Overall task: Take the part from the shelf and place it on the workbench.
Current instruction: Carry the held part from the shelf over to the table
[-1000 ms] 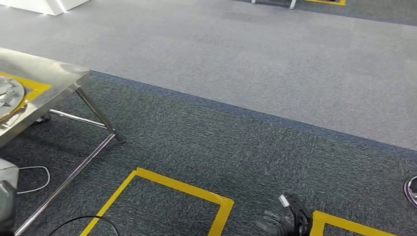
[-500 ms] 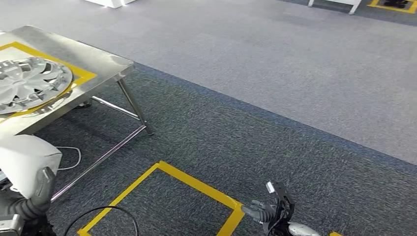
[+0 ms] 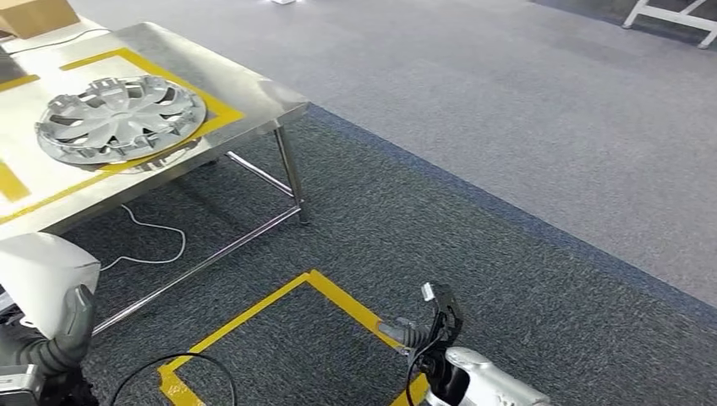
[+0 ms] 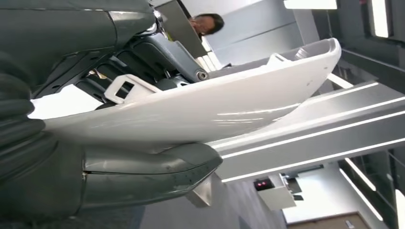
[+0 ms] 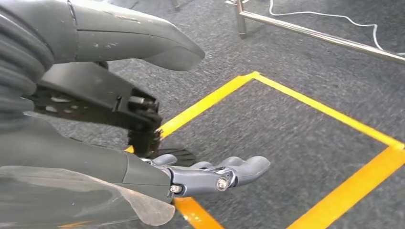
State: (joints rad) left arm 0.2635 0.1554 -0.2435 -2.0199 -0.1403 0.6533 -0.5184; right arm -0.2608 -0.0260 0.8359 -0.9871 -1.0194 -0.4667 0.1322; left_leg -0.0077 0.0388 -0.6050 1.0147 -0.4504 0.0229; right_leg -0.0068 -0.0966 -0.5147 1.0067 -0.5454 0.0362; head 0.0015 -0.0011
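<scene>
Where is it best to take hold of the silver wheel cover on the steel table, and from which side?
Probably at the rim of the wheel cover, on the side toward the table's near edge. It lies flat inside the yellow tape outline, so fingers could come in low from that edge; the spoked face offers less to grip.

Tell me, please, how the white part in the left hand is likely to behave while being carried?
The white part looks like thin glossy moulded plastic, so probably stiff, light and somewhat slippery. It juts well beyond the left hand, so it could tilt in the grip.
</scene>
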